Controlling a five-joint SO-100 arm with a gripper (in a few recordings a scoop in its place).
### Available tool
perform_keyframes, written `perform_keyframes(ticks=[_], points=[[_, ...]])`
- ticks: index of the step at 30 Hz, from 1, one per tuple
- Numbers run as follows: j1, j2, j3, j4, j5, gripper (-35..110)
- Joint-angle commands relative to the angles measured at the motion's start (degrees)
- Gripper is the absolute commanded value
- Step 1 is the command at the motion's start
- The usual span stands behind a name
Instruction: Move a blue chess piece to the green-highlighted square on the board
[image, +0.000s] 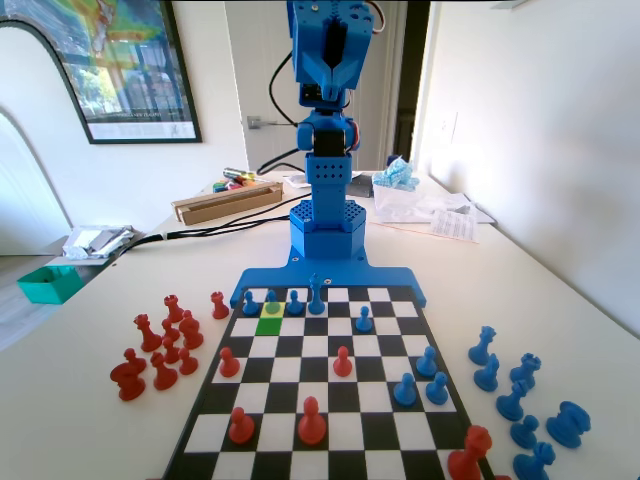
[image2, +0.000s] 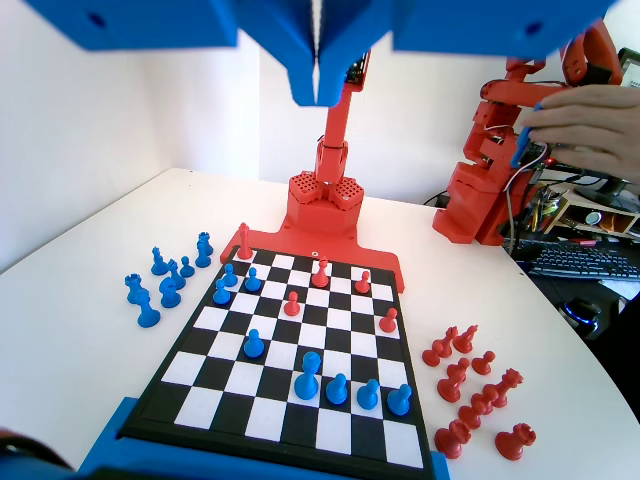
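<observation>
Judging the blue chess piece (image: 272, 304) as light, stiff, slick plastic, you should pinch it under its round head. In the fixed view it stands on the pale yellow square (image: 271, 310), at 12 o'clock from the green-highlighted square (image: 268, 326), near the board's (image: 190, 440) far edge. Your gripper (image2: 318, 85) hangs high with jaws together, holding nothing. I count eight blue pieces on the board, one green square
</observation>
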Motion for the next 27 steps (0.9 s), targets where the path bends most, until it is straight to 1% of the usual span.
perform_keyframes(ticks=[1, 10, 12, 16, 20, 23, 25, 27], points=[[0.5, 0.2, 0.3, -1.0, -0.8, 3], [0.4, 0.2, 0.3, -0.9, -0.7, 3], [0.4, 0.2, 0.3, -1.0, -0.8, 8], [0.4, 0.2, 0.3, -1.0, -0.8, 12], [0.2, 0.2, 0.3, -1.0, -0.8, 10], [-1.0, -0.6, 0.0, -1.0, -2.5, 1], [-2.6, -2.5, -1.1, -0.9, -4.6, 1], [-5.2, -5.6, -2.8, -3.2, -2.9, 1]])
